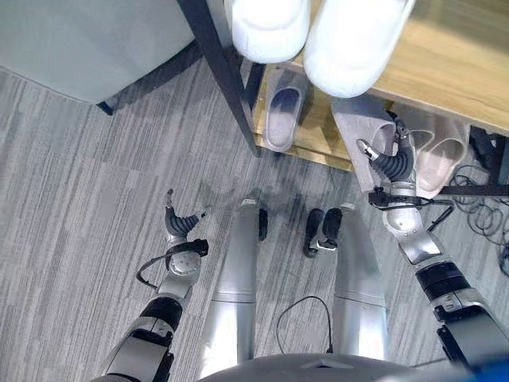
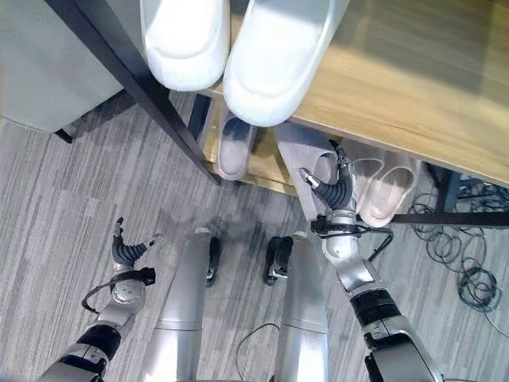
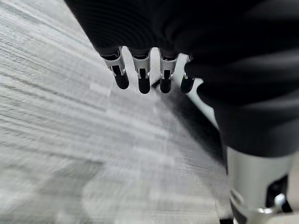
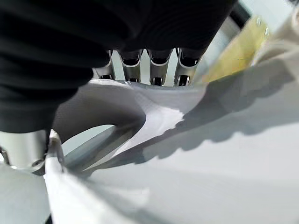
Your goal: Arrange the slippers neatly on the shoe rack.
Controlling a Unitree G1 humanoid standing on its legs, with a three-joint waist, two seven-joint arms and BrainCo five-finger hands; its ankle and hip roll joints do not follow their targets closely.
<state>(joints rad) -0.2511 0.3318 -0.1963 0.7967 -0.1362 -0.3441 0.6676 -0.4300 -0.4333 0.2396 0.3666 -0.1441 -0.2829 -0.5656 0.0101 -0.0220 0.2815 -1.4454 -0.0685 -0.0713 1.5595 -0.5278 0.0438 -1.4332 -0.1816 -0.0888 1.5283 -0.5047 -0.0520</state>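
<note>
My right hand [image 1: 394, 163] is shut on a grey slipper [image 1: 356, 127], holding it tilted at the front edge of the rack's lower wooden shelf [image 1: 318, 139]. In the right wrist view my fingers [image 4: 159, 70] curl over the slipper's upper [image 4: 210, 154], with the thumb beneath it. A single grey slipper [image 1: 284, 111] lies on that shelf to the left, and a beige pair [image 1: 441, 159] sits to the right. Two white slippers [image 1: 270, 28] rest on the top shelf [image 1: 453, 64]. Over the grey floor, my left hand [image 1: 181, 223] hangs open and holds nothing, its fingers [image 3: 142, 79] straight.
The rack's black post [image 1: 219, 64] slants down to the floor on the left. A grey-green cabinet [image 1: 87, 40] stands at the back left. Loose cables [image 1: 485, 199] lie on the floor at the right beside the rack.
</note>
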